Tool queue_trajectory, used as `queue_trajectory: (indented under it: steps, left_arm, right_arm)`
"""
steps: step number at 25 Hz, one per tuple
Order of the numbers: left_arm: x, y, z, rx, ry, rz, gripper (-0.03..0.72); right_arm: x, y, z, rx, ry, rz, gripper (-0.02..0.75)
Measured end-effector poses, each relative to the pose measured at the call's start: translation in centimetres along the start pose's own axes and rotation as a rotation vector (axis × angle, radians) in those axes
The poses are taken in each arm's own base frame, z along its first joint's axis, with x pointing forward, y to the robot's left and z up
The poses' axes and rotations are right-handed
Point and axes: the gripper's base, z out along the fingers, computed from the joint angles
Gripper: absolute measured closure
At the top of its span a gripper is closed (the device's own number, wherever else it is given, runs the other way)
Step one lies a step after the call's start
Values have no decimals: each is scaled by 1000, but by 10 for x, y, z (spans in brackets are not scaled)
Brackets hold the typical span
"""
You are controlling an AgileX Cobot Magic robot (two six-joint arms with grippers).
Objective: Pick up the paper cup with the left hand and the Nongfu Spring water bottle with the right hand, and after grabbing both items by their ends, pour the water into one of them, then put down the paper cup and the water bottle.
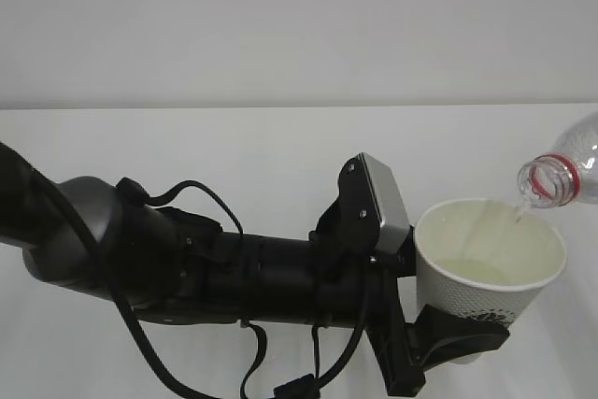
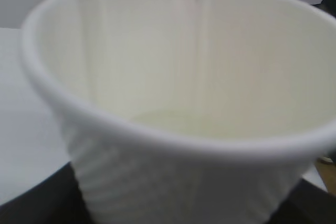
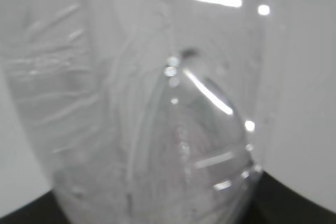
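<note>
Item 1. Left hand (image 1: 458, 338): black two-finger robot gripper on a black cabled arm with a grey rectangular block (image 1: 385, 201) at the wrist, entering from the lower left of the exterior view. Its fingers are clasped around the lower wall of the paper cup, holding it upright and lifted.

Item 2. Paper cup (image 1: 486, 277): small white tapered paper cup with rolled rim, ribbed outer wall and a dark printed logo low on its side. It sits at the right of the exterior view, just beside the grey block. In the left wrist view it fills the frame (image 2: 173, 129), mouth open to the camera.

Item 3. Water (image 1: 481, 273): pale, faintly yellowish liquid lying shallow in the cup's bottom; a thin stream (image 2: 202, 35) falls inside the far wall.

Item 4. Nongfu Spring water bottle (image 1: 561, 173): clear plastic bottle with red neck ring, tilted mouth-down over the cup's far right rim, its body running off the right edge. In the right wrist view its clear ridged body (image 3: 157, 129) fills the frame.

Item 5. Right hand: only dark edges show at the bottom corners of the right wrist view, with the bottle between them; grasping the bottle.

Item 6. White table (image 1: 187, 147), with a pale wall behind.
</note>
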Motion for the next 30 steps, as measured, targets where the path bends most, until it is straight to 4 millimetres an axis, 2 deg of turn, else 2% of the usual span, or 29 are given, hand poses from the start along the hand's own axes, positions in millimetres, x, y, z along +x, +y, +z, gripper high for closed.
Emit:
queue_trajectory:
  steps: [30]
  left_arm:
    - [2, 1, 0, -6, 14, -1, 154]
  right_arm:
    - [0, 0, 0, 4, 0, -1, 360]
